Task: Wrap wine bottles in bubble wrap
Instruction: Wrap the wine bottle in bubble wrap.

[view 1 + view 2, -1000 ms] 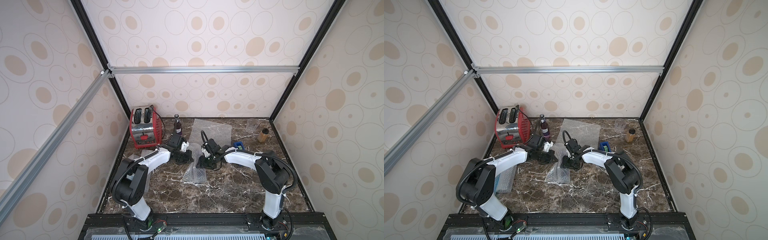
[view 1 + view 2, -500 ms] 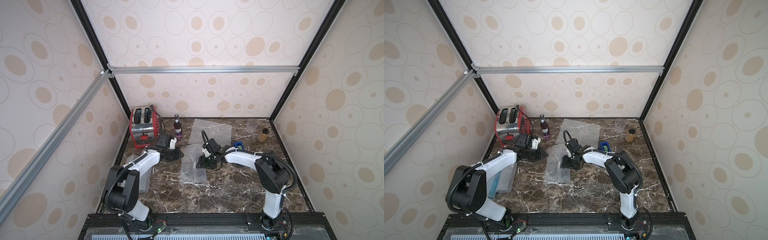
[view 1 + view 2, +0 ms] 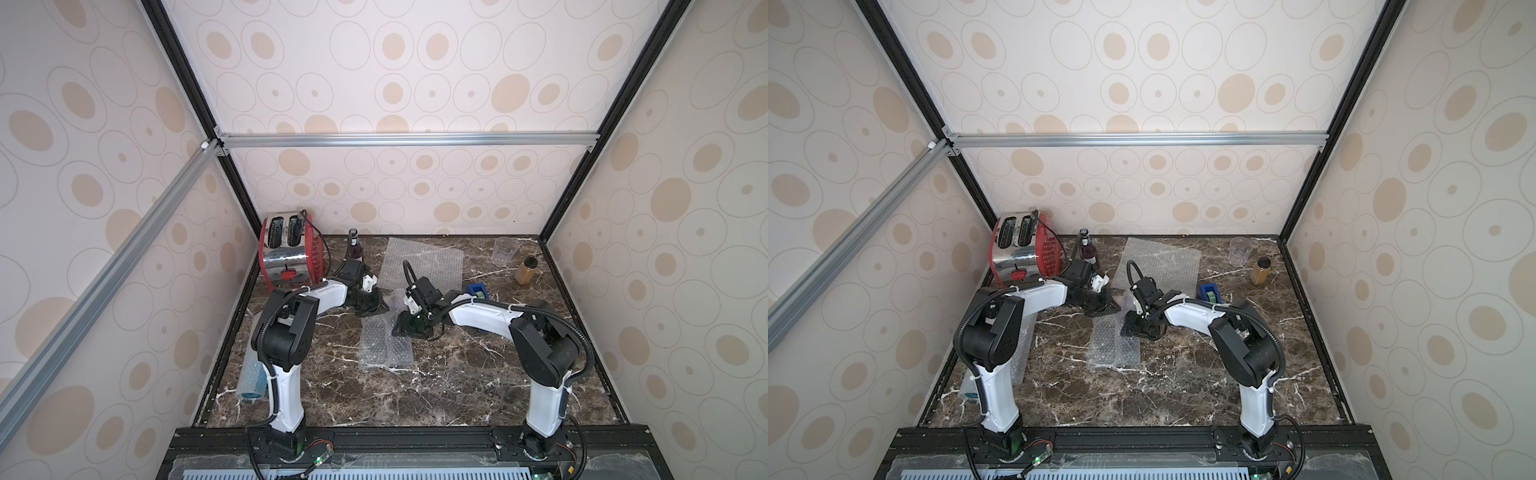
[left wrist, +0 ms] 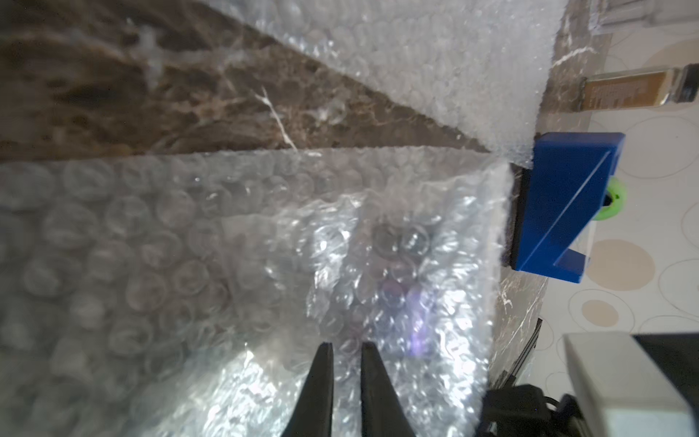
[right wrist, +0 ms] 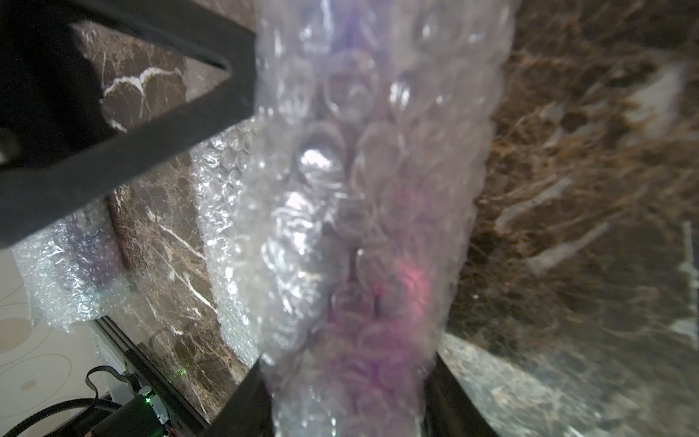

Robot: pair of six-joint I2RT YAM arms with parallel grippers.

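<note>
Marble tabletop (image 3: 457, 395): right gripper (image 3: 405, 326) clamps the wrapped bottle (image 5: 359, 227), left gripper (image 4: 346, 348) nearly closed — loose bubble wrap (image 4: 151, 234) may unroll if released.

You have bare desk (image 3: 436, 395) across the whole front, between the two arm bases. The middle is tight: the bubble-wrap bundle (image 3: 384, 345) lies there, with the left pincer (image 3: 374, 306) and right pincer (image 3: 402, 328) close together at its far end. Along the back are the toaster (image 3: 286, 253), an upright bottle (image 3: 355, 248), a flat wrap sheet (image 3: 428, 262), a cup (image 3: 505, 250) and a jar (image 3: 525, 270). A blue tape dispenser (image 3: 476, 289) sits just behind the right arm; a wrap roll (image 3: 251, 374) lines the left edge.
</note>
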